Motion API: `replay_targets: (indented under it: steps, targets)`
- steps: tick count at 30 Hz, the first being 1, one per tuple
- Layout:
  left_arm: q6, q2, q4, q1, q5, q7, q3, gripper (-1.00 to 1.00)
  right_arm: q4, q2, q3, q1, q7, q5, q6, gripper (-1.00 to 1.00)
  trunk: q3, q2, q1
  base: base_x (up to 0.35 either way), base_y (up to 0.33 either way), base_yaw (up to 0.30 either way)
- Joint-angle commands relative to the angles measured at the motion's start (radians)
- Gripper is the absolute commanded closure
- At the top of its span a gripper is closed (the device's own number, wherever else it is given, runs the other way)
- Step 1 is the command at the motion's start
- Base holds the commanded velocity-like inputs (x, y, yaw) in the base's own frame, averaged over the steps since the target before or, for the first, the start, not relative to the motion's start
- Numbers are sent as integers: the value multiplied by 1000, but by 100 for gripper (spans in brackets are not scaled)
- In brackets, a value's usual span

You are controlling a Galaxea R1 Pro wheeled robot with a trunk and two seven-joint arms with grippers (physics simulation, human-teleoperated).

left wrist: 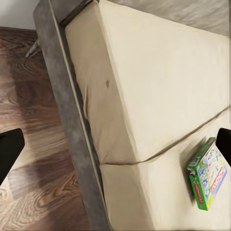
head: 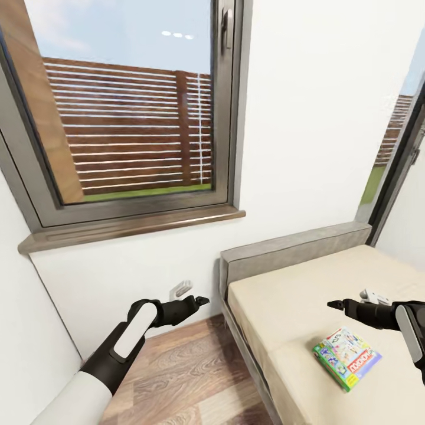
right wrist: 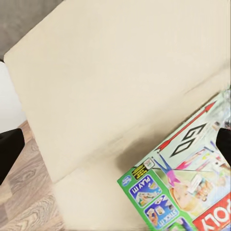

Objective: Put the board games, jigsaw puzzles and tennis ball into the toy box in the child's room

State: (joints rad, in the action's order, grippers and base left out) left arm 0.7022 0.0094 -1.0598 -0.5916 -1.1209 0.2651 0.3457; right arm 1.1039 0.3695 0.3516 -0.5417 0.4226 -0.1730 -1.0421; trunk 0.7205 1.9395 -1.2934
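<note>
Green-edged board game [head: 347,358], flat on bed [head: 283,307]

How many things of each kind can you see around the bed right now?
Green flat board game box: 1
Beige mattressed bed with grey frame: 1
Grey-framed windows: 2
Black robot grippers, left gripper, right gripper: 2
Total: 6

Grey-framed window [head: 127,112] in white wall [head: 307,118], beige bed [head: 307,307], wood floor [head: 183,372].
</note>
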Motion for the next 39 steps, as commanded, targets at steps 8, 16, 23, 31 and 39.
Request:
replay_targets:
  steps: [8,16,23,31,39]
  targets:
    - [0,1,-2,-1,-11,10,2,-100,-2,-1,1,-1,1,-1,-5,-100,1,1,0,0,0,-275]
    - [0,1,-2,-1,-11,10,2,-100,-5,-1,1,-1,1,-1,-5,-100,1,1,0,0,0,-269]
    - [0,1,-2,-1,-11,10,2,-100,-34,-1,0,-3,0,-1,-5,-100,1,1,0,0,0,-131]
    - [0,2,-2,0,-11,10,1,-100,-104,-1,-1,-33,-9,0,-5,-100,17,36,-19,0,0,-46]
    - [0,3,-2,1,-11,10,1,-100,-172,-3,-3,-65,-38,0,-5,-100,42,92,-50,0,0,-13]
